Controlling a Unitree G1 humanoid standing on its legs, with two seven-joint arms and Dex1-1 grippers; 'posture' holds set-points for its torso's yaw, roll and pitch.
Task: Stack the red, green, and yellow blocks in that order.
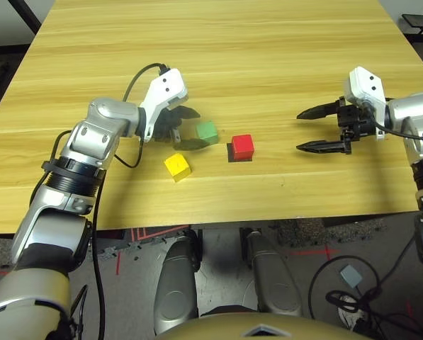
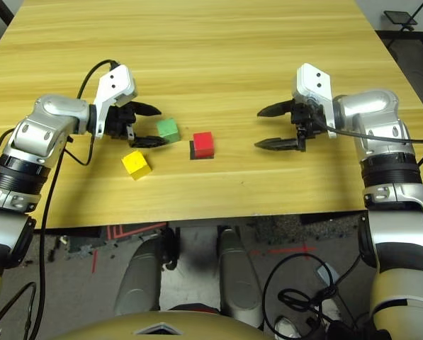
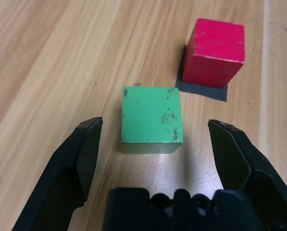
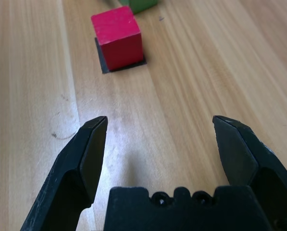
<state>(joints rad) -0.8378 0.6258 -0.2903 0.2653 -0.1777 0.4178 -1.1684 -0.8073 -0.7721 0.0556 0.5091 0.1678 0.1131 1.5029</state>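
Wooden table point(image 1: 268, 42), light planks, fills most of the head views. Both silver arms reach in over it from the near edge.

Left gripper point(image 1: 186, 129): jaws spread wide, nothing held. It sits just left of the green block point(image 1: 207, 131), pointing right at it. Wrist cam shows the block lined up with the gap, a little ahead of the fingertips point(image 3: 88, 139), clear space on both sides, no contact.

Right gripper point(image 2: 268, 127): jaws also wide open and empty, pointing left toward the blocks, well apart from them on the right half of the table. Fingertips point(image 4: 93, 139) hover over bare wood in its wrist view.

Blocks, all single, none stacked, clustered left of table centre:
- red block point(image 1: 242, 146): on a flat black square patch point(image 1: 232, 154), the patch edge showing at its left and near sides. Rightmost of the three.
- green block: just left of red and slightly farther, a narrow gap between them.
- yellow block point(image 1: 177, 166): nearest to the robot, left of and nearer than green, turned slightly out of line with the table edge, apart from both others.
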